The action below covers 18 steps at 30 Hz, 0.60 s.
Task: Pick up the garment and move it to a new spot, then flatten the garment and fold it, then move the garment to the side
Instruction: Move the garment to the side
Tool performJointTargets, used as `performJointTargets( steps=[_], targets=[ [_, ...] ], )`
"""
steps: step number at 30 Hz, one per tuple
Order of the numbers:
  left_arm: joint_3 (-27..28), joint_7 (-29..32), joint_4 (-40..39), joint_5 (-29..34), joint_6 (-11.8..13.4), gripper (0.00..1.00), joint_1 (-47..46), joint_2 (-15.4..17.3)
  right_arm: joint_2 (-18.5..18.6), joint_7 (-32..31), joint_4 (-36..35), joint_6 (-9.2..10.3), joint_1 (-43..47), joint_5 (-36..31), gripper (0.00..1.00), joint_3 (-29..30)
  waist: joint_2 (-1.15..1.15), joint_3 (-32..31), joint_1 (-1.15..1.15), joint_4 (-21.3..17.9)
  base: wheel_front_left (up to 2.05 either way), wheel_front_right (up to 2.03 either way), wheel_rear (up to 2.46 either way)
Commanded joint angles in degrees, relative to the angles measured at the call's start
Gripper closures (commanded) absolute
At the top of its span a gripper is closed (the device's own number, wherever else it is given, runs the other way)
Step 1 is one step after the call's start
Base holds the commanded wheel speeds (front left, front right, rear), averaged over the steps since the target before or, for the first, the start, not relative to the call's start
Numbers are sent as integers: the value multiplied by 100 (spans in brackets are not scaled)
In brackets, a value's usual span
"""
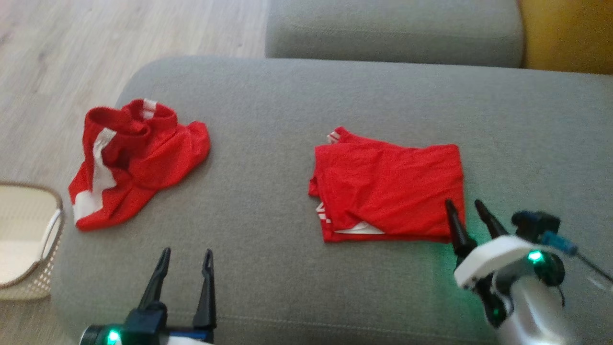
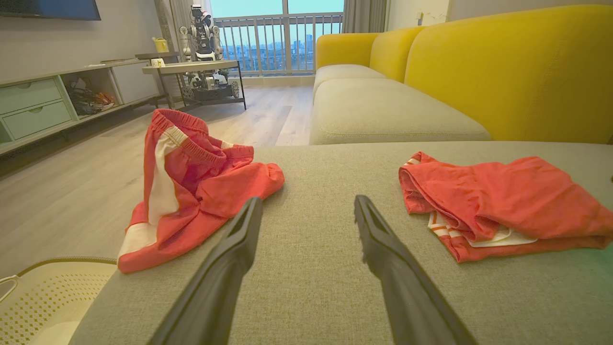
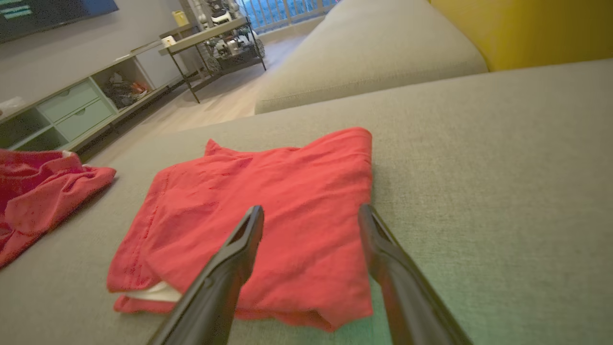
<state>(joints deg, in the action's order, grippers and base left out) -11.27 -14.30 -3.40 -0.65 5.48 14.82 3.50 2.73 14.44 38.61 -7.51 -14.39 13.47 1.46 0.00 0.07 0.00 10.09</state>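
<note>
A red garment with white trim (image 1: 389, 186) (image 2: 498, 203) (image 3: 268, 211) lies folded into a flat rectangle on the grey sofa seat (image 1: 306, 110). My right gripper (image 1: 464, 205) (image 3: 311, 211) hovers open just above its near right corner, holding nothing. A second red garment with white stripes (image 1: 129, 158) (image 2: 191, 182) (image 3: 38, 191) lies crumpled near the seat's left edge. My left gripper (image 1: 187, 253) (image 2: 306, 201) stands open and empty over bare cushion between the two garments.
A cream perforated basket (image 1: 26, 239) (image 2: 43, 302) sits on the wood floor (image 1: 62, 52) left of the seat. Another grey cushion (image 1: 392, 28) and a yellow backrest (image 1: 567, 33) lie beyond. A TV console (image 2: 52, 105) and a side table (image 2: 191, 72) stand across the room.
</note>
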Motion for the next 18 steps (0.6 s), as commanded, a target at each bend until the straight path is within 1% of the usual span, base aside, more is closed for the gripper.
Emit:
performJointTargets(
  steps=[1,3,8,9,10,11,13,16,18],
  targets=[
    [96,-70,-163,31,-11,0,-362,-49,15,1,318,2,-587,274,0,1,0,156,0,171,0,0,0],
    [34,-70,-149,18,-12,0,-430,-51,15,-55,892,2,-1005,310,0,273,0,247,0,263,0,0,0],
    [-70,-70,-101,-27,6,0,-605,-54,15,-188,2037,2,-1829,-303,0,1224,0,454,0,432,0,0,0],
    [-89,-70,-81,-48,21,0,-658,-55,15,-368,2423,2,-2055,-499,0,1409,0,498,0,462,0,0,0],
    [-97,-70,-70,-57,27,0,-677,-56,15,-499,2617,2,-2139,-592,0,1462,0,510,0,471,0,0,0],
    [-103,-70,-60,-64,31,0,-693,-56,15,-598,2769,2,-2207,-699,3,1523,0,519,0,477,0,0,0],
    [-106,-70,-40,-78,37,0,-726,-57,15,-616,2948,2,-2355,-789,100,1562,0,539,0,485,0,0,0],
    [-80,-70,-44,-94,57,0,-756,-57,15,-531,3049,2,-2499,-785,100,1477,0,569,0,445,0,0,0],
    [-56,-70,-61,-105,62,0,-776,-58,50,-357,2999,2,-2552,-977,100,1395,0,591,0,361,0,0,0]
  ],
)
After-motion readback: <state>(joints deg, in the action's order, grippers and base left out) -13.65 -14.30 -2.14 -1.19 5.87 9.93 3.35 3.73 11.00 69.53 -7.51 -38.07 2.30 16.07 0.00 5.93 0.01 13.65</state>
